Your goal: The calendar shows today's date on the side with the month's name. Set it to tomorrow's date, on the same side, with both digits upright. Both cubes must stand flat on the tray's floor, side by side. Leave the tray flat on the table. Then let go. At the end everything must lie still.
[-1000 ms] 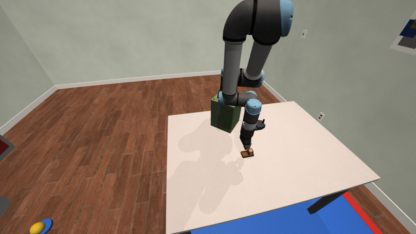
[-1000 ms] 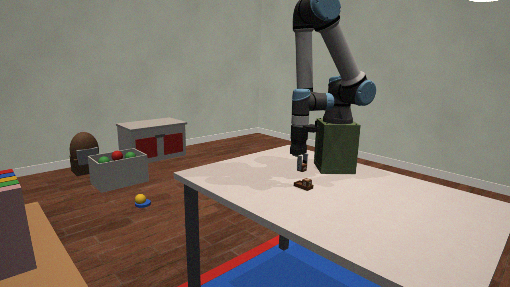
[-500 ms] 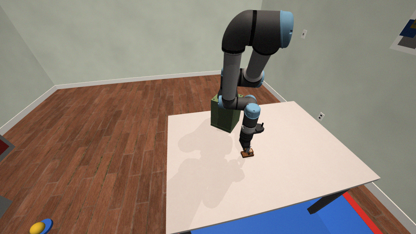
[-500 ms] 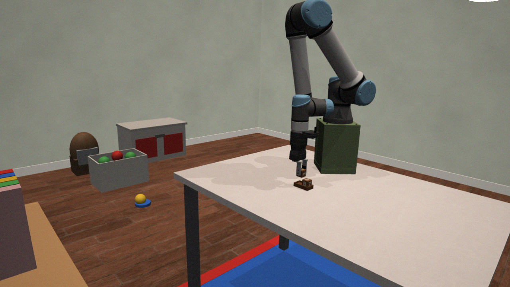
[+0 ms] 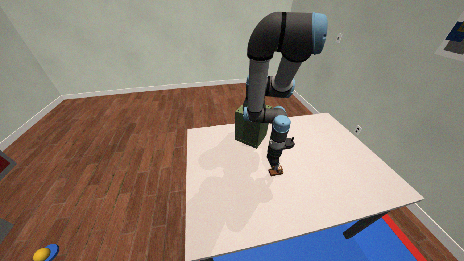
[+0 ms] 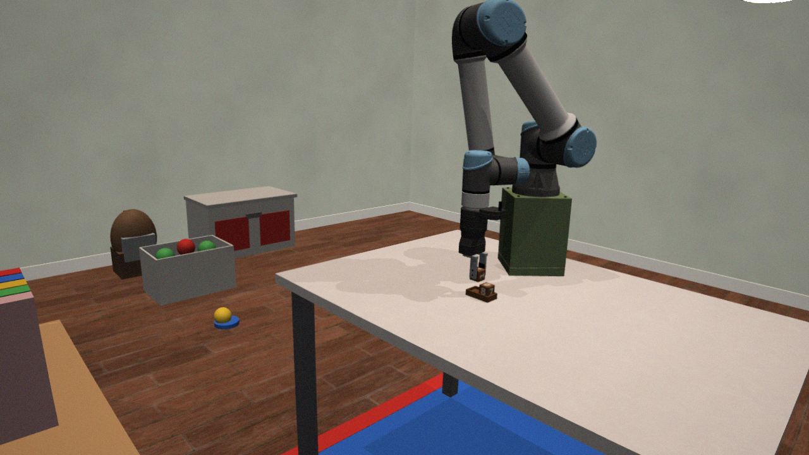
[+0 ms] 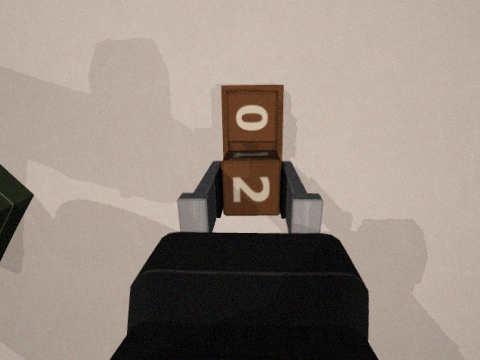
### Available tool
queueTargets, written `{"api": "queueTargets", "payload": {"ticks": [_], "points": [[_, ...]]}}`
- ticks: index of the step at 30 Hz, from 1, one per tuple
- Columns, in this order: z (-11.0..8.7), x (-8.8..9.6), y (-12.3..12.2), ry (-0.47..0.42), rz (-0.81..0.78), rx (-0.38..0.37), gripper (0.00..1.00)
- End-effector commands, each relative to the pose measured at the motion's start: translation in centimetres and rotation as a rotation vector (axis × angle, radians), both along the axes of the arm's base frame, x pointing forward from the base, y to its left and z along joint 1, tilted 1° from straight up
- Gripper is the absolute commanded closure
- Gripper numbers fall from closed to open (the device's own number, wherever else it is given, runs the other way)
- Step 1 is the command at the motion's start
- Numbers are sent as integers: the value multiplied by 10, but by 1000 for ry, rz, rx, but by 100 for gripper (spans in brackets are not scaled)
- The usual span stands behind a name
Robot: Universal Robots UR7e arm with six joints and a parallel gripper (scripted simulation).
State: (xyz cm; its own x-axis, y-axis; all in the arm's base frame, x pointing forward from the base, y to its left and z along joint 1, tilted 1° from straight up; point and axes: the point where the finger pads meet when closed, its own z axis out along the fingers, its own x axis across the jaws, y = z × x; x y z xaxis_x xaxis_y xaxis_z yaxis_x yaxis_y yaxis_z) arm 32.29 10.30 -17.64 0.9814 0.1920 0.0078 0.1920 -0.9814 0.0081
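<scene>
A small brown wooden tray [image 6: 480, 294] lies flat on the white table, also seen in the top view [image 5: 276, 172]. One brown cube with a white 0 on top [image 7: 252, 119] stands in the tray's far slot. My gripper [image 7: 251, 178] points straight down and is shut on the second brown cube [image 7: 251, 188], which shows a white 2 on top. I hold this cube a little above the tray's empty near slot [image 7: 251, 154]. In the exterior view the held cube [image 6: 480, 275] hangs just over the tray. The side with the month's name is not visible.
The arm's green pedestal [image 6: 533, 230] stands on the table just behind the tray. On the floor to the left are a grey bin with balls [image 6: 187, 266], a cabinet [image 6: 241, 219] and a yellow ball [image 6: 222, 315].
</scene>
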Motion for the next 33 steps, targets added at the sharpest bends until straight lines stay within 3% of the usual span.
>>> {"api": "queueTargets", "payload": {"ticks": [1,33], "points": [[0,2,0,-4,2,0,40],[-3,3,0,-4,2,-1,40]]}}
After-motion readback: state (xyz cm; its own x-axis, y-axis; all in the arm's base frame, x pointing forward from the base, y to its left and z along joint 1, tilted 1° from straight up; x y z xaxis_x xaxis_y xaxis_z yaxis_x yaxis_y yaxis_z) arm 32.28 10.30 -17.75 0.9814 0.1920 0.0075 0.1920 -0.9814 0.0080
